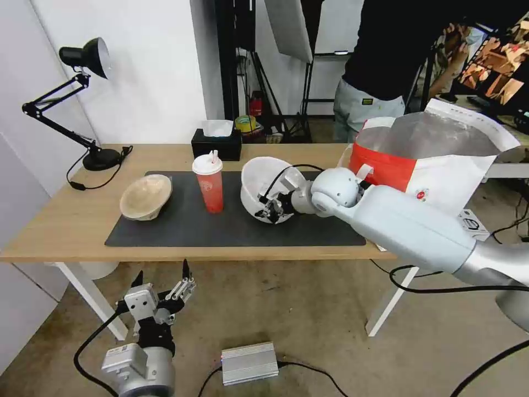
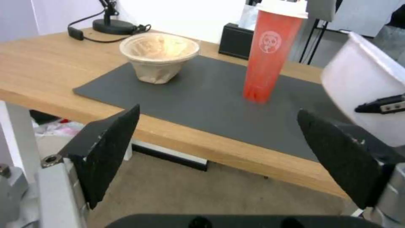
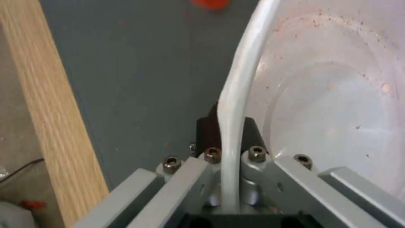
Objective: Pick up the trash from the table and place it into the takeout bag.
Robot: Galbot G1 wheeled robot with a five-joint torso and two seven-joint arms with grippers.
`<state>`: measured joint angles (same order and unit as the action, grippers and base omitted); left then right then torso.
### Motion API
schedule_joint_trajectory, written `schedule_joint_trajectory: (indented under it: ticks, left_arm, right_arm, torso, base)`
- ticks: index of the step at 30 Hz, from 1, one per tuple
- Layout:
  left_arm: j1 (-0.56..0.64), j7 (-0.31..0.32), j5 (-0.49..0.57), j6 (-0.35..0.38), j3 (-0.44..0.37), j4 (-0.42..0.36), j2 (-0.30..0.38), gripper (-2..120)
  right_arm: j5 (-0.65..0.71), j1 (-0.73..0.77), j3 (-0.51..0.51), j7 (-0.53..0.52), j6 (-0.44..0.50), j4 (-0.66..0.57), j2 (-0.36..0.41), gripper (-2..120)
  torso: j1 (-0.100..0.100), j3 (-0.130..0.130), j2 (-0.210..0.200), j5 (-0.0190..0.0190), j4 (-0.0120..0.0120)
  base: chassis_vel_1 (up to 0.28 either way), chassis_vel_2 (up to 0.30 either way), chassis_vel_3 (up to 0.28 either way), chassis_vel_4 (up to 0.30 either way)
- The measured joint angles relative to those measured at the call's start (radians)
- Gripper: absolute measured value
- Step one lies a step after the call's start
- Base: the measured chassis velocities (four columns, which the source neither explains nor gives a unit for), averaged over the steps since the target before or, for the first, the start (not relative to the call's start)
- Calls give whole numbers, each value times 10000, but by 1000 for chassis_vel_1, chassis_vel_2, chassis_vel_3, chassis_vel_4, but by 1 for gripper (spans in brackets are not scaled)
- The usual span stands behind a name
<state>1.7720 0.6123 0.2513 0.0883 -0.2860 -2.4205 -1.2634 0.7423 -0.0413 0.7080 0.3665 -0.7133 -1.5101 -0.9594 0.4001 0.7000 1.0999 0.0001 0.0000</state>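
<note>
The right gripper (image 1: pixel 271 208), at the centre of the head view, has its jaws closed tight on the thin rim of the white bowl (image 1: pixel 263 184). The bowl is round, smooth plastic, tilted on its side on the dark grey mat (image 1: pixel 182 229). In the right wrist view the curved rim runs straight between the two black pads (image 3: pixel 207 128), and faint reddish specks dot the glossy inside of the bowl (image 3: pixel 337 104).

The left gripper (image 1: pixel 161 278) is held out in front of the front edge of the table (image 1: pixel 60 231), at the lower left of the head view, jaws spread wide and holding nothing.

On the mat, the red cup (image 1: pixel 208 184) with its white lid stands upright just left of the white bowl. Further left sits the beige pulp bowl (image 1: pixel 146 196), rough and fibrous, standing upright.

The takeout bag (image 1: pixel 435 160) stands open at the right end of the table, white with a red panel and silvery lining. A black tissue box (image 1: pixel 216 143) sits behind the cup.
</note>
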Motion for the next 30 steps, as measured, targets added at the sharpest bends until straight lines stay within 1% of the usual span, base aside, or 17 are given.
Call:
schedule_joint_trajectory:
  ticks: [12,19,24,30]
  left_arm:
    - [43,2,-41,-10,-23,-5,29,100]
    - [59,6,-73,-27,-41,-22,30,100]
    - [105,14,-143,-31,-48,-111,28,100]
    - [103,21,-168,-32,-41,-124,19,100]
  right_arm:
    - [109,0,-157,-262,-75,-657,726,0]
    - [697,-195,-509,-435,-76,-1321,1181,0]
    - [1029,-659,-671,-479,-50,-1690,1377,0]
    - [1487,-1037,-776,-629,-26,-1897,1396,0]
  torso:
    - [-1,0,2,0,0]
    - [-2,0,1,-1,-1]
    - [-2,0,2,-1,-1]
    - [-1,0,2,-1,-1]
  base:
    - [0,0,0,0]
    - [0,0,0,0]
    - [0,0,0,0]
    - [0,0,0,0]
